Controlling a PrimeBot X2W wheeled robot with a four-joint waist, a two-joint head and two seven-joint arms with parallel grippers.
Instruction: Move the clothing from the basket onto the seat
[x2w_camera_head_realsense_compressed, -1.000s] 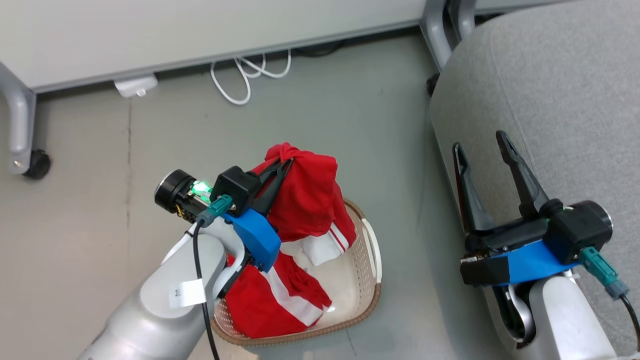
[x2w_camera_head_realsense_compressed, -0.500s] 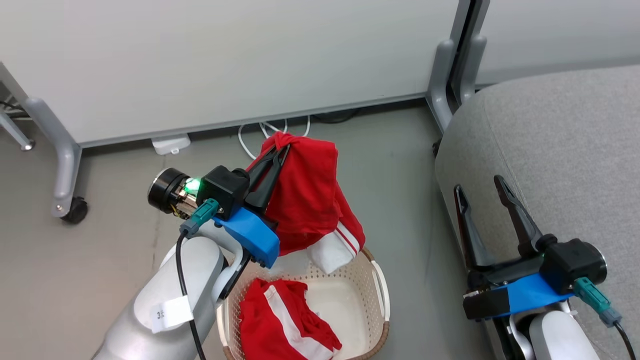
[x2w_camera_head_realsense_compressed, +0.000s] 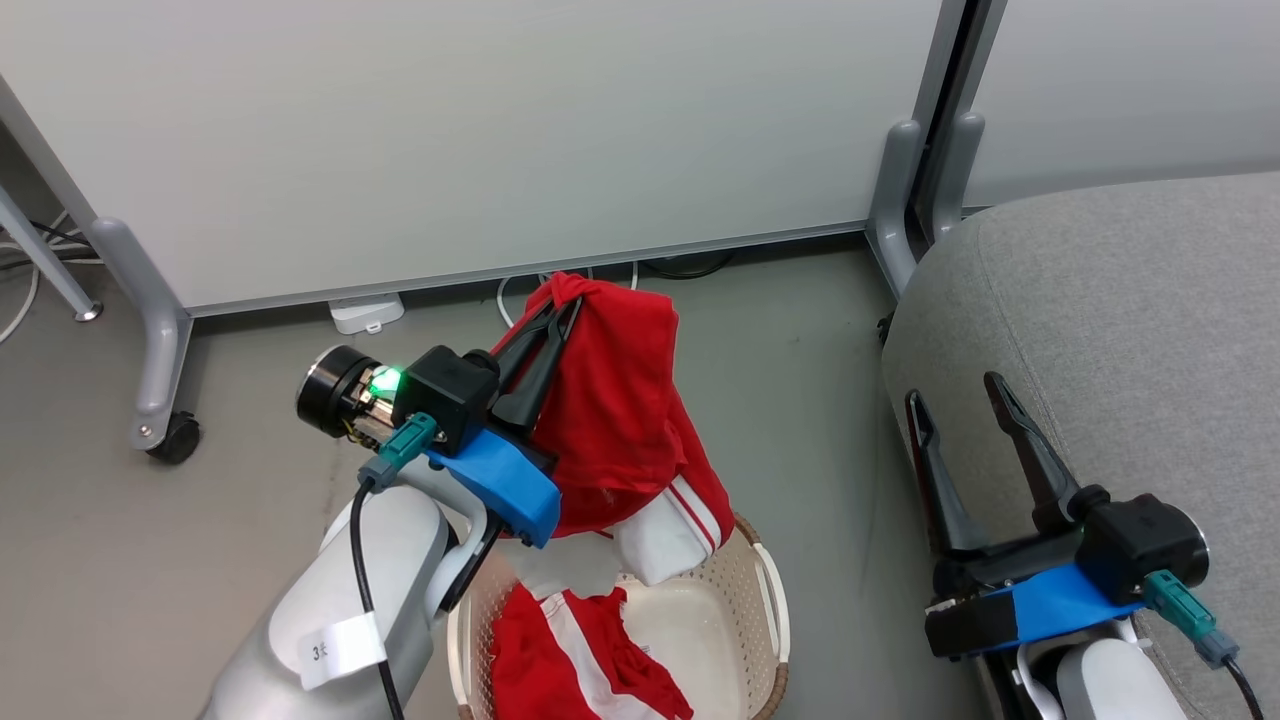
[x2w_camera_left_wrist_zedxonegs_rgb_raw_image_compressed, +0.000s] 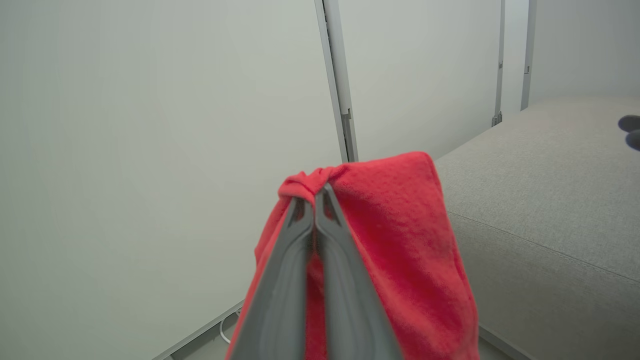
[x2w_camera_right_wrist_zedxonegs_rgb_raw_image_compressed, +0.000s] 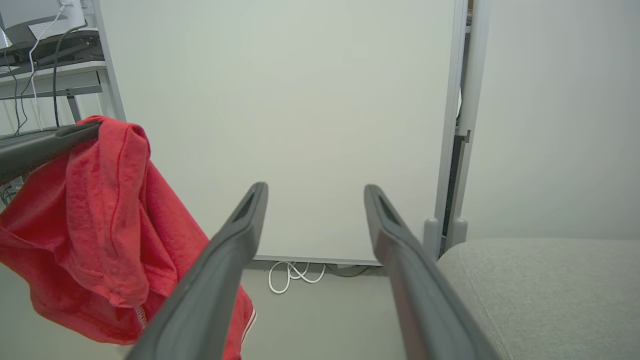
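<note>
Hanging above the basket (x2w_camera_head_realsense_compressed: 772, 600), a red garment (x2w_camera_head_realsense_compressed: 620, 420) is pinched at its top by the left gripper (x2w_camera_head_realsense_compressed: 562, 302), fingers clamped together on the fabric. A striped garment (x2w_camera_head_realsense_compressed: 560, 665) lies inside the basket. Right gripper (x2w_camera_head_realsense_compressed: 952, 390) is spread wide and empty, right of the basket, beside the grey seat (x2w_camera_head_realsense_compressed: 1130, 320).

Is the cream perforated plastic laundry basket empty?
No, a crumpled red fabric garment with white stripes lies inside the basket.
</note>
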